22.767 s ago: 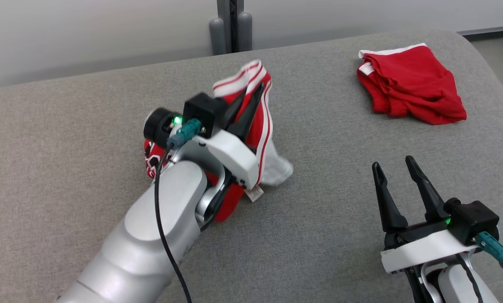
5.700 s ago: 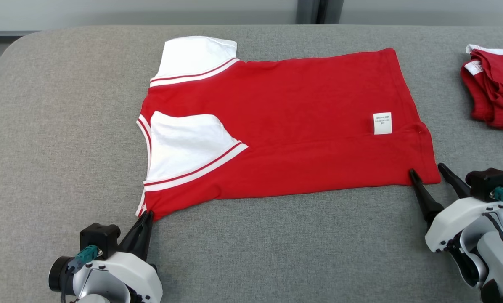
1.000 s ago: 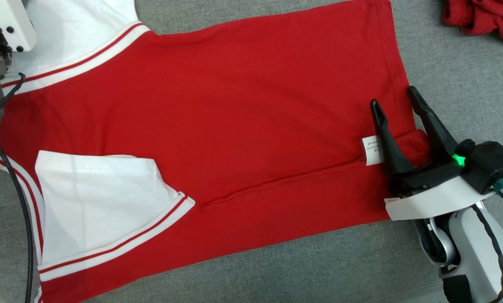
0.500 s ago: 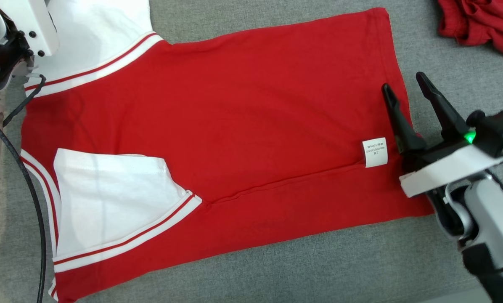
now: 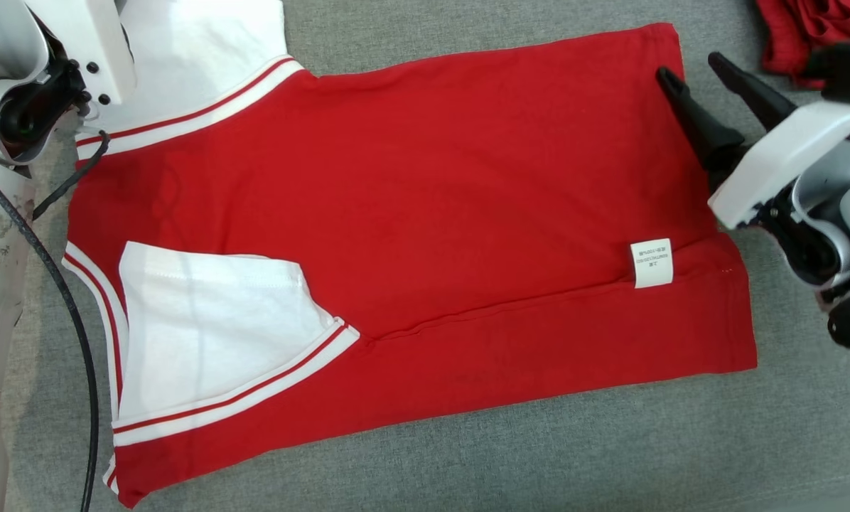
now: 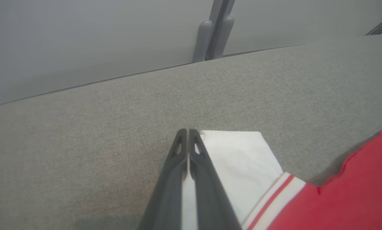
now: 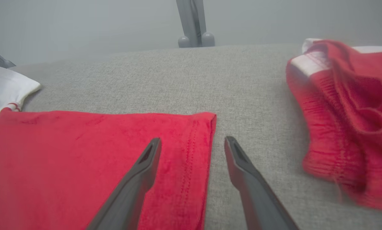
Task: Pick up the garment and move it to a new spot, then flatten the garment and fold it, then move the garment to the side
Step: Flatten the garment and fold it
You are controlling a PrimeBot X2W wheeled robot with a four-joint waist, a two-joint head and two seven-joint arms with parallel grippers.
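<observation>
The garment (image 5: 432,185), a red shirt with white sleeves and striped trim, lies flat on the grey cushioned surface (image 5: 539,455), one sleeve folded in over the body. In the left wrist view my left gripper (image 6: 188,131) is shut on the edge of the far white sleeve (image 6: 239,159), with white cloth showing between its fingers. My right gripper (image 5: 689,65) stands open over the far right hem corner. Seen from the right wrist, the right gripper (image 7: 192,140) has one finger above the red garment (image 7: 82,153) and the other above bare cushion.
A second, crumpled red garment (image 5: 794,28) lies just right of my right gripper, and it is close in the right wrist view (image 7: 347,111). A white care label (image 5: 652,262) sits near the right hem. A grey post (image 6: 215,30) rises behind the far edge.
My left gripper has shut on the white sleeve. My right gripper has moved from beside the label to the far hem corner, still open. The head camera has shifted.
</observation>
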